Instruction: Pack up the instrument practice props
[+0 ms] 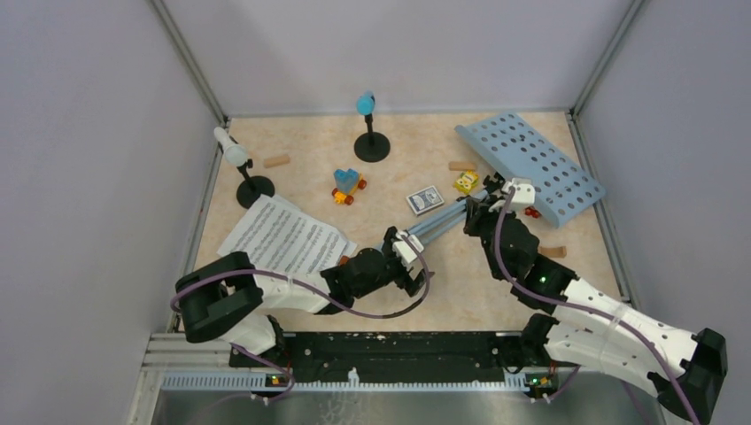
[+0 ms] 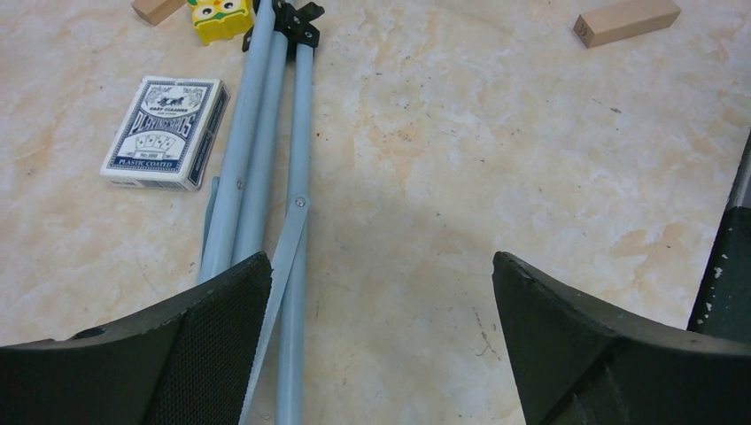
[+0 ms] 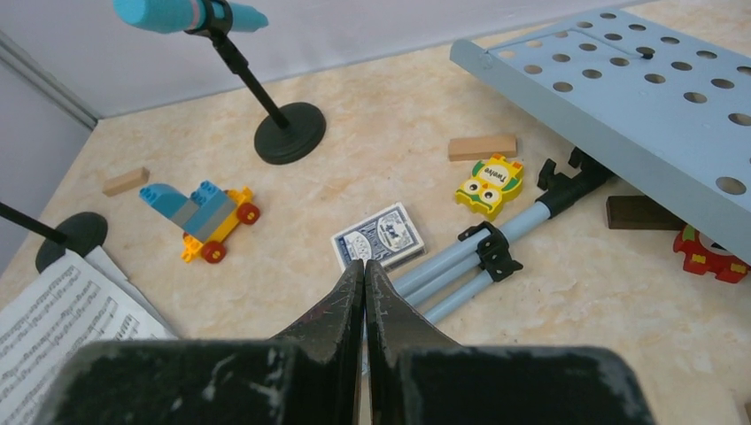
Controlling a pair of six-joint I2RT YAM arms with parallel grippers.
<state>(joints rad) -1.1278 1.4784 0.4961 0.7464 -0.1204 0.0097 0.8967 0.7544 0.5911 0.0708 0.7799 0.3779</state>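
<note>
rack (image 1: 540,168) lies tipped, folded legs (image 2: 301,133) just beside the deck (image 2: 164,133). left gripper (image 2: 381,266) spread wide at the legs' end away from the deck, likely lining up a grasp. right gripper (image 3: 364,266) pinched shut, empty, near the deck.

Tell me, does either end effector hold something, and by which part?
Nothing is held. The left end effector is open over the light-blue tubular tripod legs; the right end effector is shut on nothing.
</note>
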